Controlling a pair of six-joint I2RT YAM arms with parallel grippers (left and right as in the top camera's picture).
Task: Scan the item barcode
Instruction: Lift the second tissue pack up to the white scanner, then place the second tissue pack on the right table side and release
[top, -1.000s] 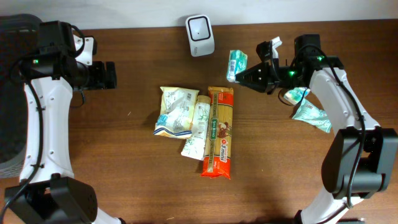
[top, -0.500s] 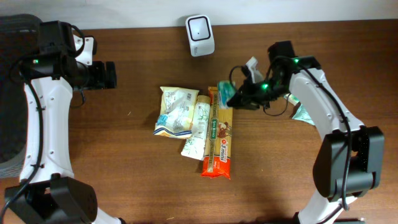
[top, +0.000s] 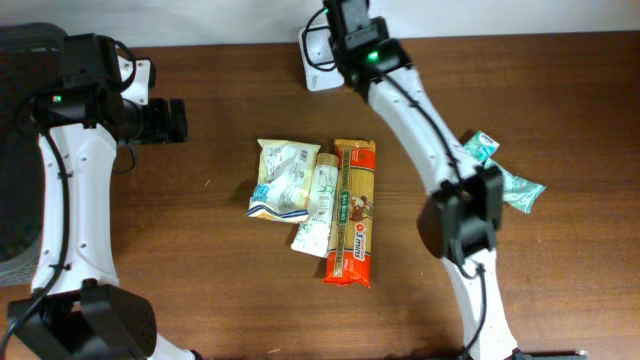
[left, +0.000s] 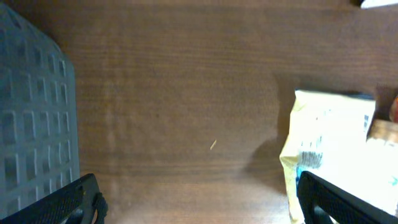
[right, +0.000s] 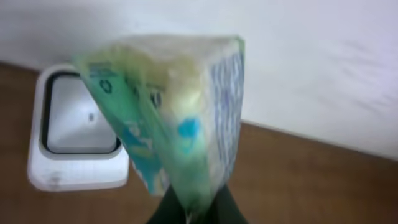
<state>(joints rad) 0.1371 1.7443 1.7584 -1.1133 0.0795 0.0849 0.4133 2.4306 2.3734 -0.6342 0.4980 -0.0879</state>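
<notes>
My right gripper (top: 330, 28) is at the table's back edge, over the white scanner (top: 312, 62), and is shut on a green and white packet. In the right wrist view the packet (right: 180, 118) stands up from the dark fingertips (right: 214, 211). It is blurred, and the scanner (right: 74, 130) with its dark window lies just behind it to the left. No barcode is readable. From overhead the arm hides the packet. My left gripper (top: 176, 120) hangs open at the far left, with mostly bare table between its fingers (left: 68, 202).
A yellow and white bag (top: 283, 180), a white tube packet (top: 318, 210) and an orange spaghetti pack (top: 352, 212) lie mid-table. Two green packets (top: 480, 147) (top: 520, 190) lie at the right. A grey basket (left: 31, 124) stands at the left edge.
The right arm has swung the packet from the right side, across the spaghetti pack, up to the scanner at the back. The left arm has not moved.
</notes>
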